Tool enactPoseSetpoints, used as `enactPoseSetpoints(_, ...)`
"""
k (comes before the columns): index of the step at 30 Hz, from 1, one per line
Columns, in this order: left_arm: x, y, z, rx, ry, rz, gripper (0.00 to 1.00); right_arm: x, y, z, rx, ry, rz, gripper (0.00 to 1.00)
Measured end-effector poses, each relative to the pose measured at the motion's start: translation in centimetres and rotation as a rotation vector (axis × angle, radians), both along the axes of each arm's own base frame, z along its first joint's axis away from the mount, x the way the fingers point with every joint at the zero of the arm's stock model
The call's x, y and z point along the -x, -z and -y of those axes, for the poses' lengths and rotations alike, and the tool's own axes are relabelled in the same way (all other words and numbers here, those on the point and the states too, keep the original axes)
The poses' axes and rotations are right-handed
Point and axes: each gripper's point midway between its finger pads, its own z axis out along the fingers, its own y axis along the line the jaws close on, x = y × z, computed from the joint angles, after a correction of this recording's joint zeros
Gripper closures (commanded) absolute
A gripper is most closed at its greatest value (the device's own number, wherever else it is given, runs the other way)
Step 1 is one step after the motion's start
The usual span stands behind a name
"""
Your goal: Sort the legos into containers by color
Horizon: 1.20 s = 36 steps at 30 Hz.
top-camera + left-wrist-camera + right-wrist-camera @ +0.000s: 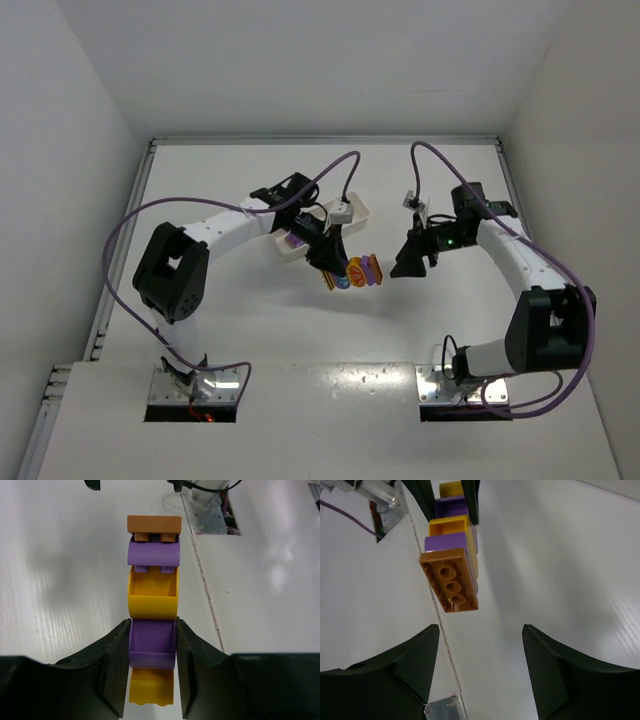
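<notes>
**Left tool (152, 627) is holding the lego stack (152, 597) aloft; right tool (480, 630) is standing open.**
Clamped by one purple brick (152, 647), the stack is hanging near the tray (358, 208); a skewed pull on the orange end brick (449, 580) risks splitting it elsewhere and dropping bricks.

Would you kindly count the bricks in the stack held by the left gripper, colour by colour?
Orange brick: 1
Purple bricks: 2
Yellow bricks: 2
Total: 5
</notes>
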Motion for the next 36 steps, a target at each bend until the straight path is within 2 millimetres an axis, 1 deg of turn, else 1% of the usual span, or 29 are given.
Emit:
enactPoseSetpoints(7,0.4,-0.9,0.2,0.022,0.006,-0.045,0.88,0.4,-1.4,-2.2,-0.061,-0.093,0.011,0.31)
enactPoseSetpoints(10,0.4,-1.3,0.3,0.033,0.011,-0.05,0.88,0.7,-1.5,-3.2,-0.071,-0.137,0.002,0.31)
enactPoseSetpoints(13,0.4,-1.5,0.4,0.038,0.011,-0.052,0.88,1.0,-1.1,-3.9,-0.071,-0.165,-0.023,0.33)
enactPoseSetpoints(15,0.3,-1.7,0.4,0.042,0.012,-0.052,0.88,1.3,-0.9,-4.4,-0.07,-0.185,-0.039,0.39)
enactPoseSetpoints(16,0.3,-1.7,0.5,0.043,0.012,-0.052,0.88,1.4,-0.7,-4.6,-0.069,-0.194,-0.046,0.53)
enactPoseSetpoints(19,0.4,-1.7,0.4,0.039,0.01,-0.056,0.88,1.6,-0.6,-4.9,-0.069,-0.208,-0.055,0.7)
enactPoseSetpoints(20,0.5,-1.6,0.4,0.033,0.008,-0.067,0.88,1.5,-0.5,-4.9,-0.069,-0.212,-0.051,0.8)
enactPoseSetpoints(21,0.5,-1.6,0.3,0.031,0.008,-0.073,0.88,1.4,-0.6,-4.9,-0.069,-0.214,-0.046,0.83)
enactPoseSetpoints(27,0.3,-1.6,0.4,0.043,0.007,-0.066,0.88,1.0,-0.8,-4.6,-0.073,-0.199,-0.03,0.92)
enactPoseSetpoints(29,0.2,-1.7,0.5,0.056,0.014,-0.058,0.88,0.8,-1.2,-4.2,-0.071,-0.184,-0.007,0.94)
enactPoseSetpoints(33,0.8,-0.4,0.0,0.029,0.01,-0.074,0.88,0.1,-2.5,-2.5,-0.055,-0.118,0.064,0.94)
enactPoseSetpoints(36,1.1,0.2,-0.3,0.011,0.008,-0.09,0.88,-0.1,-3.0,-1.5,-0.04,-0.08,0.098,0.94)
